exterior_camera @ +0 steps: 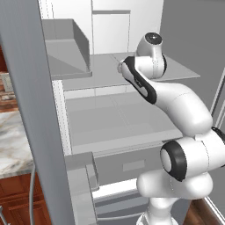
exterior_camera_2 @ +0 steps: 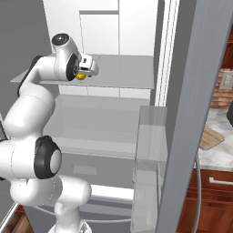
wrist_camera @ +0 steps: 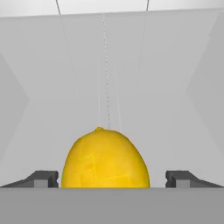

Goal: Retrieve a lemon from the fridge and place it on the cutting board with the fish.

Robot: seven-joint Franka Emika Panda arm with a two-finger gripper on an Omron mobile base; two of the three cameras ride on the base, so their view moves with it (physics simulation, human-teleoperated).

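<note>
The fridge [exterior_camera: 110,127] stands open, and my arm reaches onto its upper shelf [exterior_camera_2: 123,73]. The lemon [wrist_camera: 105,159], bright yellow, lies on that shelf between my open gripper's [wrist_camera: 111,179] two fingertips [wrist_camera: 43,178]; the left tip is close to it and the right one stands well apart. In the right base view the lemon [exterior_camera_2: 81,76] peeks out under the hand [exterior_camera_2: 88,65]. The tan cutting board [exterior_camera_2: 211,136] lies on the counter at the far right. A dark shape [exterior_camera_2: 230,111] at the frame edge beyond it could be the fish; I cannot tell.
The fridge's open doors flank the arm, left door [exterior_camera: 26,110] and right door [exterior_camera_2: 195,113], the right with door bins [exterior_camera_2: 148,136]. A marble counter [exterior_camera: 13,145] lies to the left. Lower shelves and a drawer [exterior_camera: 127,165] sit under the arm.
</note>
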